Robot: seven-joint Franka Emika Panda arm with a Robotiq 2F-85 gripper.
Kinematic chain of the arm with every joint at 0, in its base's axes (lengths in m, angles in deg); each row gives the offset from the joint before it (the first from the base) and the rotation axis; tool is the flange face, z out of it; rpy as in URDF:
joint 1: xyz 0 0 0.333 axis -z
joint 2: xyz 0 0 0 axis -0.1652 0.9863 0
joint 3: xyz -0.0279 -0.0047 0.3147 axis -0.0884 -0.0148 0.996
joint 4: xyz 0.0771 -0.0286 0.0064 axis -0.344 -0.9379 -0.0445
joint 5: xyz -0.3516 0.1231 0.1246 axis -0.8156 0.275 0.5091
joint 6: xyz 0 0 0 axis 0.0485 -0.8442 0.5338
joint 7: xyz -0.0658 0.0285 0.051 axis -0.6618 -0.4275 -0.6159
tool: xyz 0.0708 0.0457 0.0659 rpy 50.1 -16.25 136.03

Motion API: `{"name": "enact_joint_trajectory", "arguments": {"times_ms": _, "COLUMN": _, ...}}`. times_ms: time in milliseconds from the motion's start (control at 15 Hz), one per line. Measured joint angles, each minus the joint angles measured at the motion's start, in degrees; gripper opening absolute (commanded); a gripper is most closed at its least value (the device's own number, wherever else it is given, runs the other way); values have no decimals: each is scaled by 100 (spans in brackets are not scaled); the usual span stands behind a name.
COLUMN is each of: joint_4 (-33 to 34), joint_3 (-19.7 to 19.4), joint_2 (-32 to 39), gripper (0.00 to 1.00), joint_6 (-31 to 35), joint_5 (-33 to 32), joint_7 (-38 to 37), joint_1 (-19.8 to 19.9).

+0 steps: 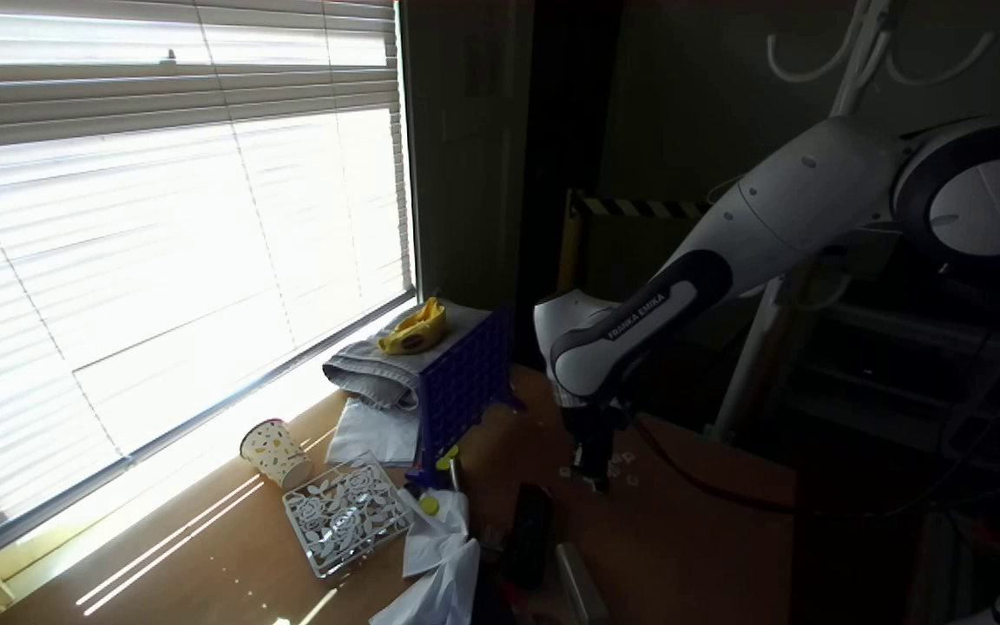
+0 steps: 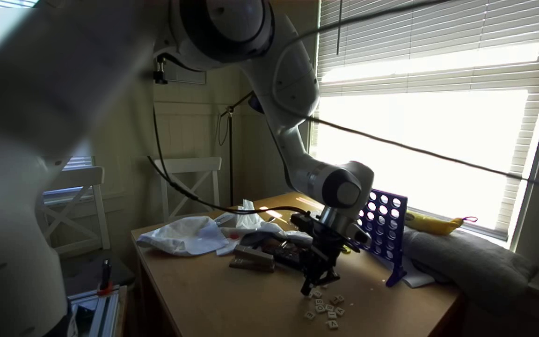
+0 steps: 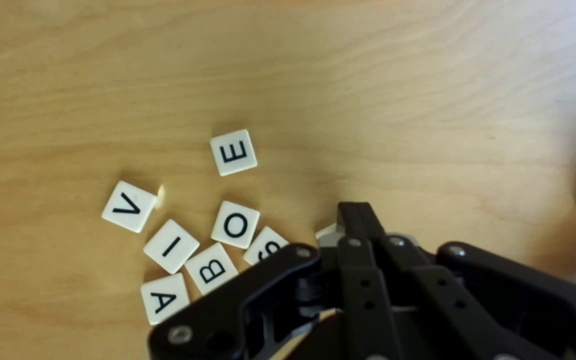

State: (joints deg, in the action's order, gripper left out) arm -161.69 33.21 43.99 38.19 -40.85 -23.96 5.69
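My gripper (image 3: 361,216) points down close above the wooden table, its two black fingertips pressed together with nothing visible between them. It also shows in both exterior views (image 1: 594,479) (image 2: 308,287). A white tile (image 3: 325,233) lies partly hidden behind the fingertips; its letter is hidden, and I cannot tell if they touch. Left of the fingers in the wrist view lie loose white letter tiles: S (image 3: 266,245), partly covered by a finger, O (image 3: 235,225), B (image 3: 212,269), E (image 3: 233,152), I (image 3: 171,246), A (image 3: 165,299) and V (image 3: 129,206). All lie flat.
A blue-purple grid frame (image 1: 465,391) stands upright near the gripper. A folded grey towel (image 2: 466,257) bears a yellow banana-shaped item (image 2: 433,223). A patterned cup (image 1: 276,453), silver openwork trivet (image 1: 348,516), white cloth (image 2: 185,234) and grey block (image 2: 252,258) are on the table.
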Motion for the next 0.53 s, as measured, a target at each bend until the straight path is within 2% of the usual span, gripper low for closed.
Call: {"name": "enact_joint_trajectory", "arguments": {"times_ms": 533, "joint_4": 360, "joint_3": 4, "joint_2": 188, "gripper": 0, "joint_6": -211, "joint_5": -29, "joint_7": 3, "joint_1": -76}}
